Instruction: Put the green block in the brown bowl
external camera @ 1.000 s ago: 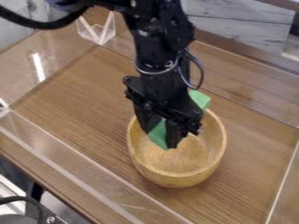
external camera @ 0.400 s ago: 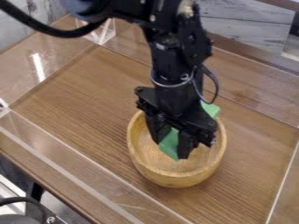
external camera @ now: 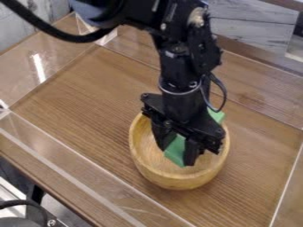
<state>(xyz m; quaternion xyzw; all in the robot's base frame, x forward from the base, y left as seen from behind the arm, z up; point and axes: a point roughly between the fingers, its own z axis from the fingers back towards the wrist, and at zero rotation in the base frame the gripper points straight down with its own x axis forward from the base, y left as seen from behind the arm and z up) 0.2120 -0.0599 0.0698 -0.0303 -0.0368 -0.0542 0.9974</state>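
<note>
The brown bowl (external camera: 151, 167) sits on the wooden table near the front centre. My black gripper (external camera: 187, 147) points straight down into the bowl and is shut on the green block (external camera: 178, 152). The block hangs tilted between the fingers: its lower end is inside the bowl near the floor, and its upper end (external camera: 217, 116) sticks out past the far right rim. Whether the block touches the bowl's bottom cannot be told. The arm hides the bowl's far rim.
The wooden table top (external camera: 83, 97) is ringed by clear plastic walls (external camera: 48, 53). A clear triangular piece (external camera: 99, 32) stands at the back left. The table's front edge (external camera: 71, 191) runs across the lower left corner of the picture.
The gripper, still shut on the green block, has shifted slightly right and lower into the bowl. The bowl has stayed in place.
</note>
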